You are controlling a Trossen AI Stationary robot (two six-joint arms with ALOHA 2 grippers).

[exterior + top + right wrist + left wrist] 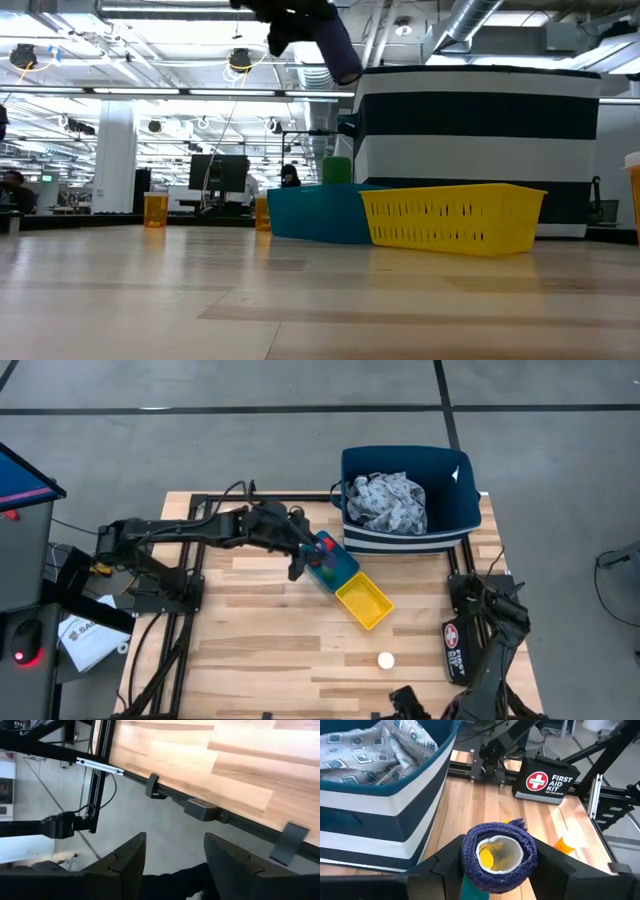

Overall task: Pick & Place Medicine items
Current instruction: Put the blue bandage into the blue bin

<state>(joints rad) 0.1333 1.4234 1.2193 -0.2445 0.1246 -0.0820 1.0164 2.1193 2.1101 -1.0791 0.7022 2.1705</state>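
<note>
**Blue roll held over the blue tray – release to be made low**

The left gripper [303,558] is raised above the blue tray [340,568], which lies near the middle of the worktop [260,640], just in front of the striped bin [400,535] at the far right corner. Its fingers are closed about halfway on a blue bandage roll [525,845], which is gripped by its sides with the hollow core facing forward. Small red and green items [322,555] are seen already lying in the blue tray; the yellow tray [365,603] touches its end. A white-capped bottle [385,660] is left standing towards the near edge.

The step is judged to be the setting-down of the roll. It is best lowered straight over a bare part of the tray – clear of the items inside – and let go only once it is below the rim, since a roll dropped from height may bounce or run off.

The right gripper [172,855] is in motion off the near right corner, its fingers apart and nothing between them.
</note>
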